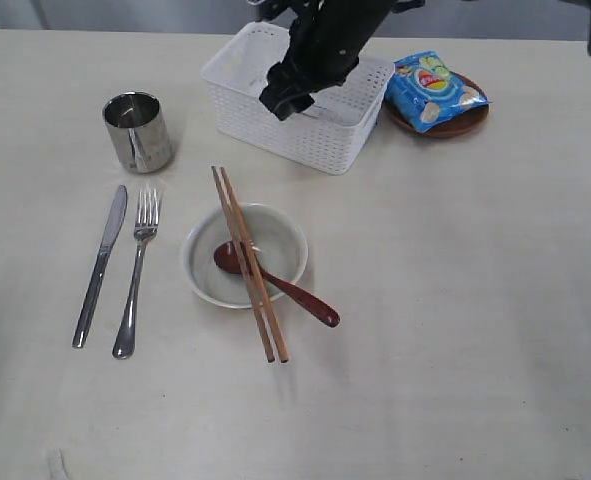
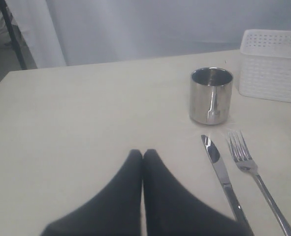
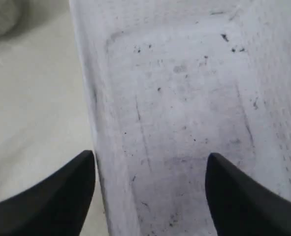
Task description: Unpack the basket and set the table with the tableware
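My right claw (image 1: 285,100) hangs over the white basket (image 1: 295,135), at 12 o'clock on the desk (image 1: 475,330). Its two fingers are wide apart and hold nothing. One finger is outside the basket's wall and the other is over the floor inside. The bit of floor I can see is bare.

My left claw (image 2: 143,153) is pinched shut with nothing in it. It sits over the left side of the desk, near the knife (image 1: 100,265).

The bowl (image 1: 275,235) is in the middle, with the red spoon (image 1: 295,293) and the chopsticks (image 1: 265,320) resting in and across it. The fork (image 1: 135,280) and knife lie at its 9 o'clock, and the cup (image 1: 137,130) at its 10 o'clock.

I think the white basket comes next. The brown plate lies at 3 o'clock from my right claw, just past the basket's right end, and I cannot tell if they touch. A blue chip bag (image 1: 435,88) lies on it. My right arm is the nearer one. The basket's long side runs from 10 to 4 o'clock.
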`<state>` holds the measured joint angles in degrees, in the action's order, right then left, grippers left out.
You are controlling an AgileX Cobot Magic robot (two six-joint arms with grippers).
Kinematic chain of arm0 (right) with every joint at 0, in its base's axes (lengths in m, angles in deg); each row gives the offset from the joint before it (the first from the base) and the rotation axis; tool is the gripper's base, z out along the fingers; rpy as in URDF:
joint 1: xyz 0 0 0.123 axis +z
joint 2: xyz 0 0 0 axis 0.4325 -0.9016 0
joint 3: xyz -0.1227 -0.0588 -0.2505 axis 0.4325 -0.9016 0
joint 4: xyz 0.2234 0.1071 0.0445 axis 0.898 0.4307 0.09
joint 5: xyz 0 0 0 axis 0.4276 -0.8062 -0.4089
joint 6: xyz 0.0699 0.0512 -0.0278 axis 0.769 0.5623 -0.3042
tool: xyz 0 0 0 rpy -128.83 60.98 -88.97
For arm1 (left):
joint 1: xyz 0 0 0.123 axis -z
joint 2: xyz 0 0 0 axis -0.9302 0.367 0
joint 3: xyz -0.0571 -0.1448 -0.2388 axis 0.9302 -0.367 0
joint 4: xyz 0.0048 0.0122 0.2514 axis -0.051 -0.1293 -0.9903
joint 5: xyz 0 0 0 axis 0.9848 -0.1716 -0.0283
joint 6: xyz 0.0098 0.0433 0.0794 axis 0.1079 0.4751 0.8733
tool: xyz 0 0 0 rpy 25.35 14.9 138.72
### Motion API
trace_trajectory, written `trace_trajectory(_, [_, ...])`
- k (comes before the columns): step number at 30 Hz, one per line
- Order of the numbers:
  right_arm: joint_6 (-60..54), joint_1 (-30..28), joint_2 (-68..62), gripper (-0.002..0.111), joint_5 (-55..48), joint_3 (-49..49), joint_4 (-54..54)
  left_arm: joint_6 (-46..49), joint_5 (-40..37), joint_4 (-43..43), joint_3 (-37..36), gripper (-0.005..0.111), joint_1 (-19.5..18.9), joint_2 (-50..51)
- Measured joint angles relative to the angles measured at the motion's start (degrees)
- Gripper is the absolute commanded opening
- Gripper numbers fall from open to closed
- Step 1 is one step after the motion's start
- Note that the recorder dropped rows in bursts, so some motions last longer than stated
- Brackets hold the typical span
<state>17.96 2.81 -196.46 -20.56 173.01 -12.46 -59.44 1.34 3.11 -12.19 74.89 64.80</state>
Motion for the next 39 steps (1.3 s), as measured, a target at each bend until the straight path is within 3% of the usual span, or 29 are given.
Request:
trace_trajectory(2, [-0.11, 0.0, -1.56, 0.053, -0.1, 0.23, 0.0, 0.0, 0.0, 0.0, 0.0, 0.0, 0.0, 0.0])
trace_trajectory(4, [-0.11, 0.0, -2.78, 0.038, -0.1, 0.23, -0.12, 0.0, 0.0, 0.0, 0.0, 0.0, 0.0, 0.0])
trace_trajectory(8, [-0.22, 0.0, -3.71, 0.0, -0.2, 0.23, -0.12, 0.0, 0.0, 0.0, 0.0, 0.0, 0.0, 0.0])
trace_trajectory(20, [-1.5, 0.0, 2.72, 0.0, -5.58, 10.18, 0.74, 0.0, 0.0, 0.0, 0.0, 0.0, 0.0, 0.0])
trace_trajectory(25, [6.93, -1.82, 7.59, 0.0, -5.89, 13.17, -7.25, 0.0, 0.0, 0.0, 0.0, 0.0, 0.0, 0.0])
trace_trajectory(31, [19.19, -11.93, 7.66, 0.0, -8.43, 12.83, -14.54, 0.0, 0.0, 0.0, 0.0, 0.0, 0.0, 0.0])
trace_trajectory(39, [27.62, -26.16, 4.81, 0.0, -6.05, 4.04, -15.69, 0.0, 0.0, 0.0, 0.0, 0.0, 0.0, 0.0])
